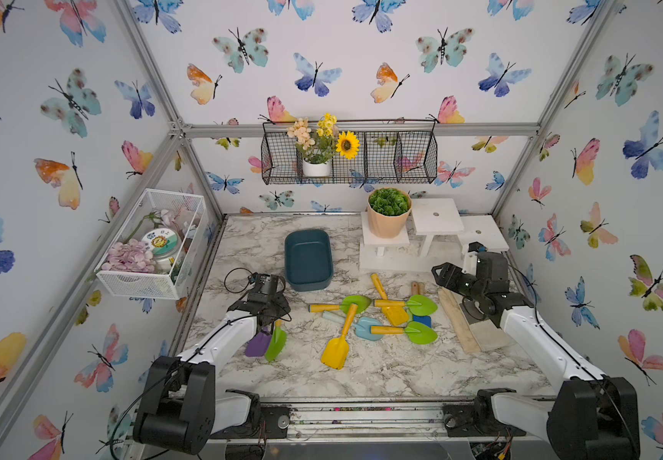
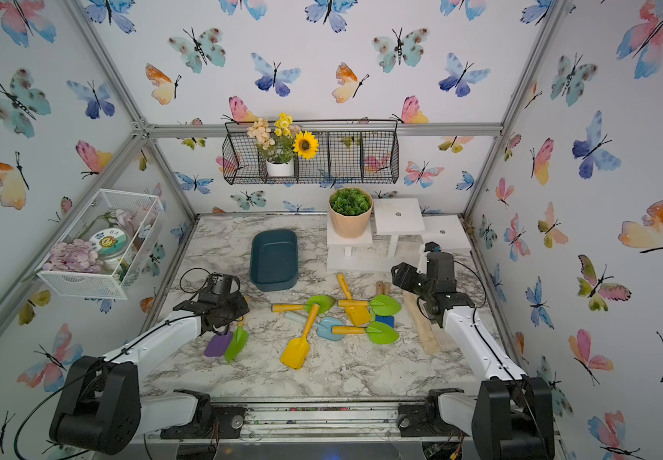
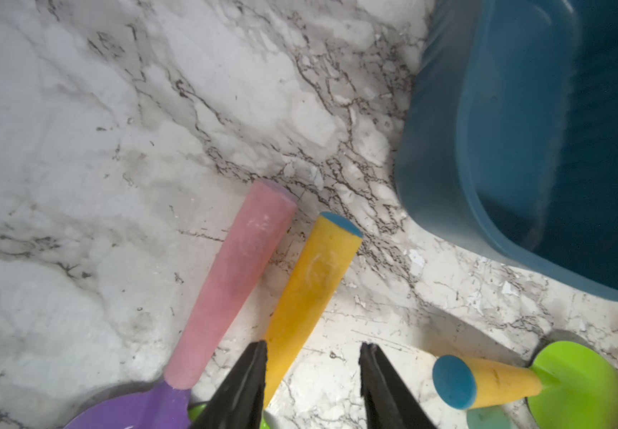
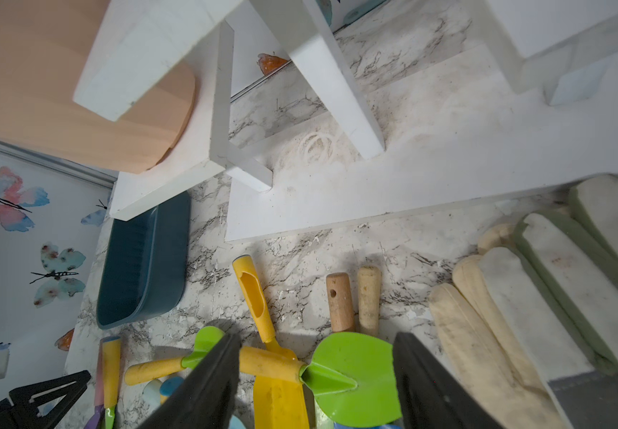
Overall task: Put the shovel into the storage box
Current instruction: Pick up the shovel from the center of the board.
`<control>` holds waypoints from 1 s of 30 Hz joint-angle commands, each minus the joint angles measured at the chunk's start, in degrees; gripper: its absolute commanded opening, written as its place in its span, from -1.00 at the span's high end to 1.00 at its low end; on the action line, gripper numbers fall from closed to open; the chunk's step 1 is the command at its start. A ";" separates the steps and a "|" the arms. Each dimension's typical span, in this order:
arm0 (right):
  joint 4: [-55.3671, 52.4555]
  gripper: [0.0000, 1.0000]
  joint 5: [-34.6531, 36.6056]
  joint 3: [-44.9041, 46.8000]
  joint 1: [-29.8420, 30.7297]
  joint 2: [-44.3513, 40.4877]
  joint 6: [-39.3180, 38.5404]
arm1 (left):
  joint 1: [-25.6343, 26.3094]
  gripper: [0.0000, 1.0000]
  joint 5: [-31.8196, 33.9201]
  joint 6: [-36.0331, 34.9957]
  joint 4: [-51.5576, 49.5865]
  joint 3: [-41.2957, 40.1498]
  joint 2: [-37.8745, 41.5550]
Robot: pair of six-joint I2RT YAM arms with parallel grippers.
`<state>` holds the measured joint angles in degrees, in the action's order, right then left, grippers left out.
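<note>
left gripper (image 3: 313, 349): jaws partly open. the yellow handle of the green shovel (image 3: 311, 282) lies against the inner face of one jaw. the other jaw stands clear of it, with bare table (image 3: 114, 148) showing between. nothing is gripped.

in both top views the green shovel (image 1: 276, 342) sits at the table's left side, its blade tipped on edge, just beside the purple shovel (image 1: 258, 344). the left arm covers both handles there. the left wrist view shows the two handle ends near the box (image 3: 522, 148) corner but apart from it.

right gripper (image 4: 315, 335): jaws wide apart, holding nothing. it hangs above the right end of the pile (image 1: 373, 318), and a green blade (image 4: 352, 375) shows in the space between the jaws. a top view puts this gripper (image 1: 437, 273) above the table, near the white stand (image 1: 385, 255).

box (image 1: 308, 259): at centre rear of the table, left of the stand and behind the pile. every shovel in view lies on the table outside it.
</note>
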<state>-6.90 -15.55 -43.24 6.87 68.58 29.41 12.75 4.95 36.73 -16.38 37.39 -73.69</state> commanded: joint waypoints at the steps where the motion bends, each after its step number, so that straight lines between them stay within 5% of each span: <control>1: -0.85 -0.39 -1.83 0.89 0.57 -0.75 -0.16 | 0.13 0.06 2.69 0.34 -1.11 0.40 -3.28; 16: 0.89 -0.37 -1.76 1.76 1.91 0.76 1.09 | 0.71 0.10 2.26 -0.54 1.86 -0.90 -9.37; 30: 1.79 -0.37 -1.42 0.10 2.97 2.44 1.40 | 3.46 0.60 4.51 -2.69 -0.21 0.34 -8.71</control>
<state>-6.31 -16.49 -42.04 9.39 70.50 30.44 15.49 6.96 35.09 -14.50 37.04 -82.67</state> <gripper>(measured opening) 0.687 0.247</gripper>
